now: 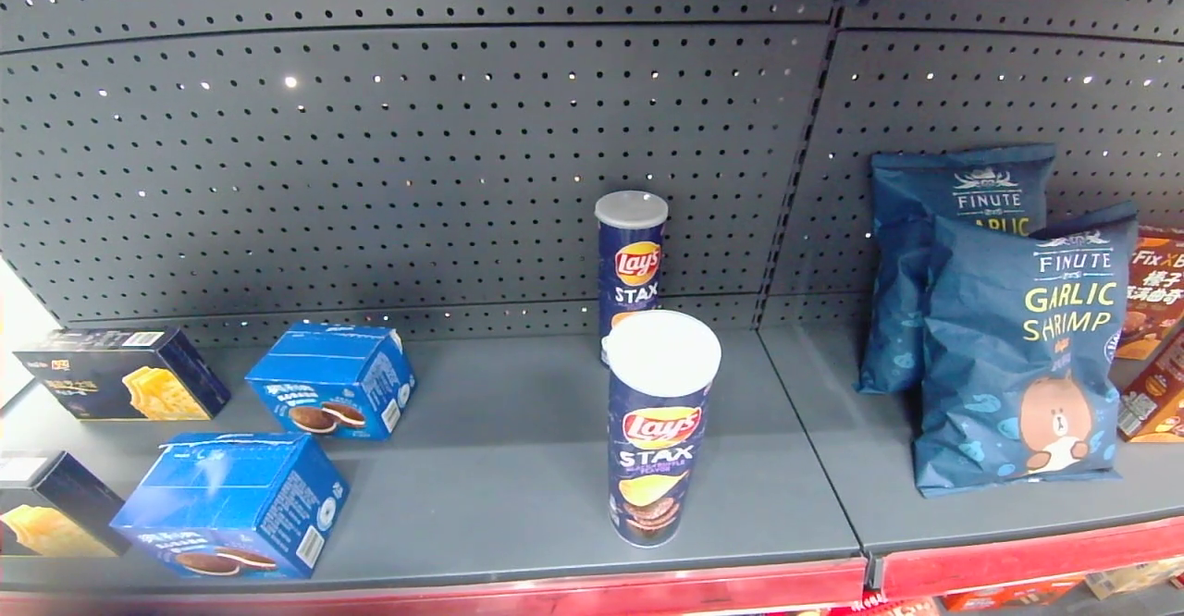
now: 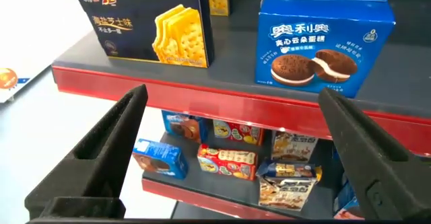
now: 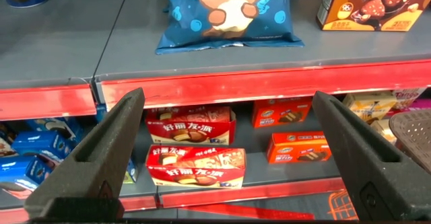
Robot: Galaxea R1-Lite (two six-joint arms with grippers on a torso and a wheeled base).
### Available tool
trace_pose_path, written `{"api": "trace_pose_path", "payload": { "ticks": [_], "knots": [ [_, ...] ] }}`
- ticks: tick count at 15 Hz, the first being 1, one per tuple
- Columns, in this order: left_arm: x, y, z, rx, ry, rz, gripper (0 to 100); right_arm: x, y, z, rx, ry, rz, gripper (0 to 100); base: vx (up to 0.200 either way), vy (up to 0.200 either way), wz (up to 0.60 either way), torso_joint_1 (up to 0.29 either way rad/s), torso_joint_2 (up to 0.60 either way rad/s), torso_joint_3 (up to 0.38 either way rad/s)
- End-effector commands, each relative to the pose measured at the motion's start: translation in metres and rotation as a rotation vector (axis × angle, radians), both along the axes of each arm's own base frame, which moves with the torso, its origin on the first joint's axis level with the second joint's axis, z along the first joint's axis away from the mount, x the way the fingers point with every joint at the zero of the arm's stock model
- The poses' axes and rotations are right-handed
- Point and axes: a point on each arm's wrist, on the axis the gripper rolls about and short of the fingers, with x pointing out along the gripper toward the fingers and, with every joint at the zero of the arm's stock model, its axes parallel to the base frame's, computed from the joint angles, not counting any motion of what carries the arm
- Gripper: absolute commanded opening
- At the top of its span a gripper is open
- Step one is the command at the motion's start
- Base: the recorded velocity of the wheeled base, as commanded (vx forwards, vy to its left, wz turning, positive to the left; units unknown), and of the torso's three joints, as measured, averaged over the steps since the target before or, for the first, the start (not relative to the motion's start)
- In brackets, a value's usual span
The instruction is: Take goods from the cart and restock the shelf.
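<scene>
Our left end effector [image 2: 229,99] hangs wide open and empty, level with the red front rail of the grey metal shelf [image 2: 87,56]. Just beyond one of its fingers stands a blue cardboard box of sandwich cookies [image 2: 323,39], and beyond the other a black cardboard cracker box [image 2: 145,22]. Our right end effector [image 3: 227,99] is spread just as wide, with nothing between its fingers. Past it and higher up, a dark blue snack bag with a cartoon bear [image 3: 225,12] lies at the shelf's front edge. Red cardboard boxes [image 3: 192,126] sit on the lower shelf straight ahead of the gap. Between the goods that the two end effectors face, we see two tall dark blue chip cans standing upright, the near can [image 1: 661,431] in front of the far can [image 1: 631,264].
</scene>
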Motion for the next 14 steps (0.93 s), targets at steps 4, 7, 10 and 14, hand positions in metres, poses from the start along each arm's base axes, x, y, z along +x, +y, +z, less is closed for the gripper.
{"api": "trace_pose_path", "payload": {
  "ticks": [4, 7, 10, 14],
  "knots": [
    [0.0, 0.0, -0.0002, -0.002, 0.0, 0.0, 100, 0.0001, 0.0, 0.0, 0.001, 0.002, 0.001, 100, -0.05, 0.0, 0.0, 0.001, 0.0, 0.002],
    [0.0, 0.0, -0.0002, -0.003, -0.001, 0.0, 100, 0.0001, 0.0, 0.0, 0.0, 0.002, 0.001, 100, 0.0, 0.0, 0.0, 0.0, 0.0, 0.0],
    [0.0, 0.0, -0.0002, 0.0, 0.0, 0.0, 100, 0.0001, 0.0, 0.0, 0.0, 0.002, 0.001, 100, 0.0, 0.0, 0.0, 0.0, 0.0, 0.0],
    [0.0, 0.0, -0.0002, -0.003, -0.001, 0.0, 100, 0.0001, 0.0, 0.0, 0.0, 0.002, 0.001, 100, 0.0, 0.0, 0.15, 0.001, 0.0, 0.002]
  ]
}}
